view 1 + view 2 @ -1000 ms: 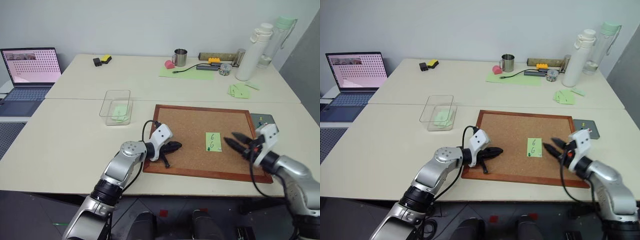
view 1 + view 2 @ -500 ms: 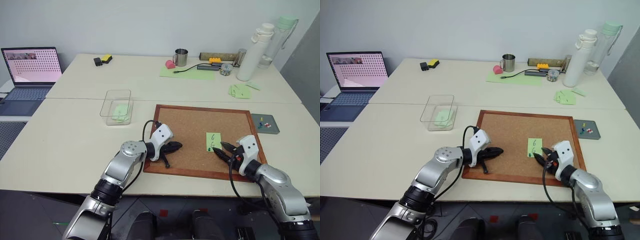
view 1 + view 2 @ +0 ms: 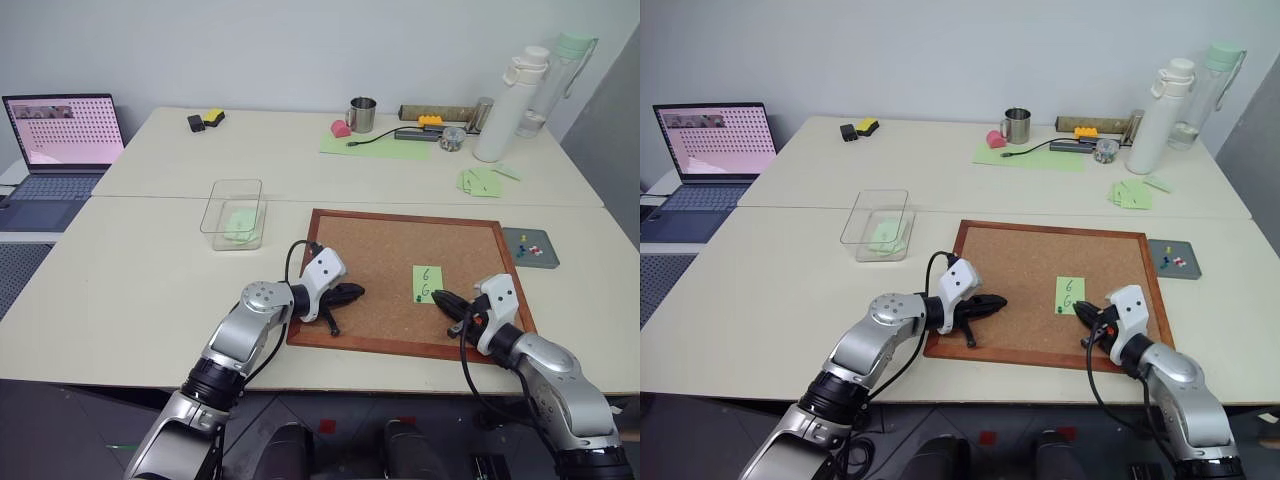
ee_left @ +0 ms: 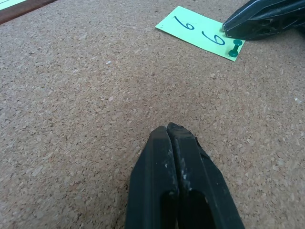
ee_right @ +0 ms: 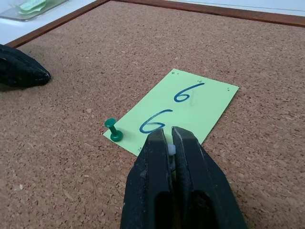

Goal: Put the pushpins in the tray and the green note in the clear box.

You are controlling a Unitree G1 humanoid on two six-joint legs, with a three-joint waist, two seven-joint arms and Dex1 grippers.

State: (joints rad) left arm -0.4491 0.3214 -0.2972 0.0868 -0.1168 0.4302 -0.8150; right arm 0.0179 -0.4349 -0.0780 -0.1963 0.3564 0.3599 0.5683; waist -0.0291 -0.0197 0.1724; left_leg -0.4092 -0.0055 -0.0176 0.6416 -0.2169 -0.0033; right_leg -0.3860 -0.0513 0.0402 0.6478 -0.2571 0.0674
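Right gripper [image 5: 170,143] hides pale pushpin.

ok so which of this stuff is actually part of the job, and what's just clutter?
Job: green note; dark green pushpin; pale pushpin, pinched in the right hand; tray; clear box.

Lying about: laptop; mug; white bottle; blank green slips; corkboard under the note.
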